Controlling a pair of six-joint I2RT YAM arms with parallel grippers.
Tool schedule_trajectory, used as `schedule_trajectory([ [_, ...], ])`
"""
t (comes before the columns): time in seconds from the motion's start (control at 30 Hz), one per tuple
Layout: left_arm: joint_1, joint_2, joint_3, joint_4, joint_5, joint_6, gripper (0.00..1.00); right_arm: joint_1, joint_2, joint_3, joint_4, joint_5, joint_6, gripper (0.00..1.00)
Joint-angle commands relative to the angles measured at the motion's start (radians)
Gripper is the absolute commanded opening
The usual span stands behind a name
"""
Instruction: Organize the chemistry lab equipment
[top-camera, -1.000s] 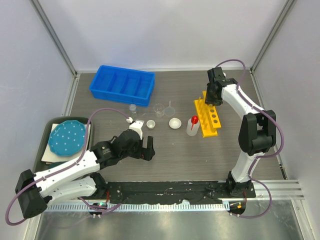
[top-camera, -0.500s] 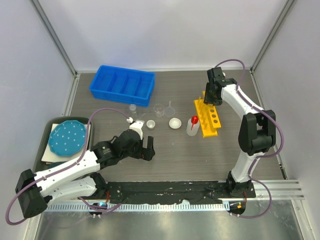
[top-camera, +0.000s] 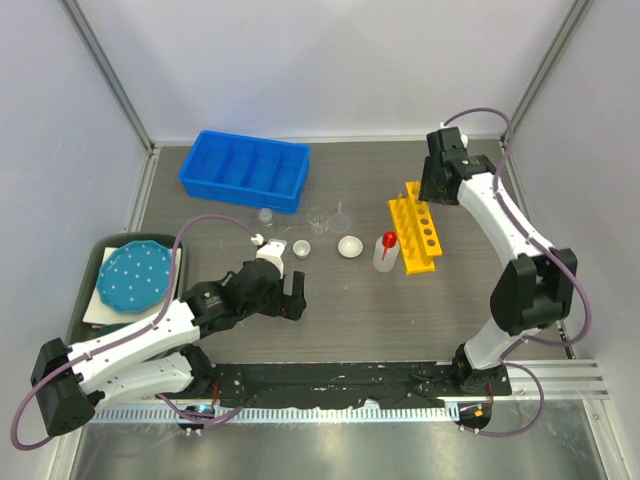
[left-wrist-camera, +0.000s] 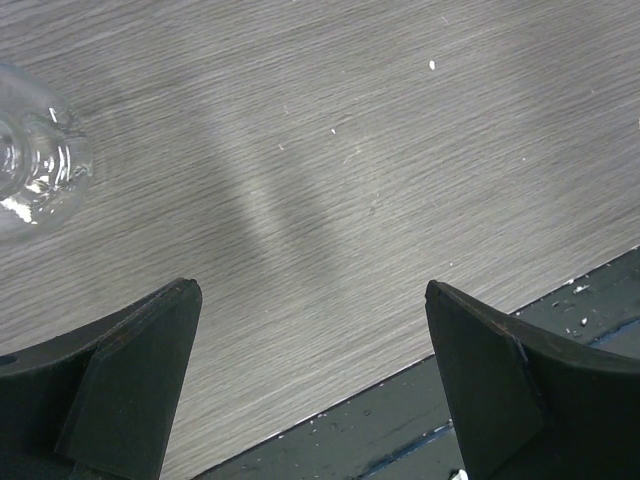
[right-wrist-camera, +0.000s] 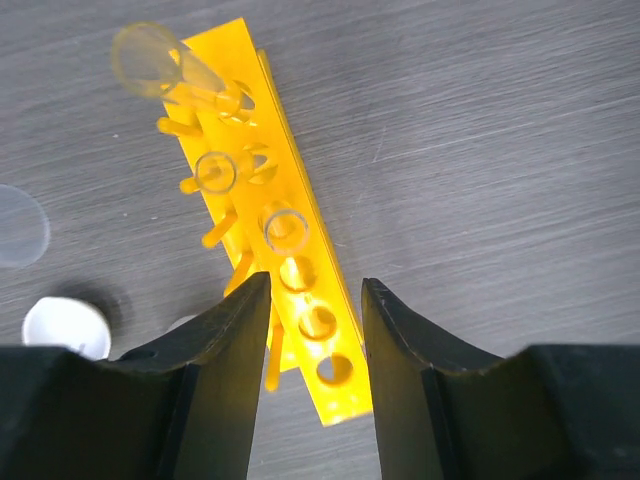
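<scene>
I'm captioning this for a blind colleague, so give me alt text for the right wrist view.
A yellow holed rack lies diagonally on a grey wood-grain table, three clear tubes standing in its far holes. The right gripper hangs over the rack's near end, its dark fingers open and empty in the foreground.

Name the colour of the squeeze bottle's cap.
The cap is red; top external view shows it best.

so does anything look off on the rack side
The end tube in the yellow rack leans well out to one side, while the next two tubes sit straighter in their holes. Nothing looks spilled or broken.
</scene>
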Motion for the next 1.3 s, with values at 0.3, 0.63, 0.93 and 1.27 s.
schedule_trajectory([
  [0.3, -0.005, -0.004, 0.078, -0.070, -0.095, -0.018, 1.00, 0.123, -0.331, -0.071, -0.077, 0.043, -0.028, 0.53],
  [0.63, -0.005, -0.030, 0.098, -0.092, -0.095, -0.043, 1.00, 0.137, -0.288, -0.181, -0.045, 0.063, -0.027, 0.55],
  [0.93, -0.005, -0.024, 0.109, -0.096, -0.091, -0.030, 1.00, 0.134, -0.213, -0.235, 0.032, 0.094, 0.007, 0.55],
  [1.27, -0.005, -0.017, 0.112, -0.099, -0.095, -0.006, 1.00, 0.098, -0.152, -0.269, 0.088, 0.094, 0.013, 0.59],
])
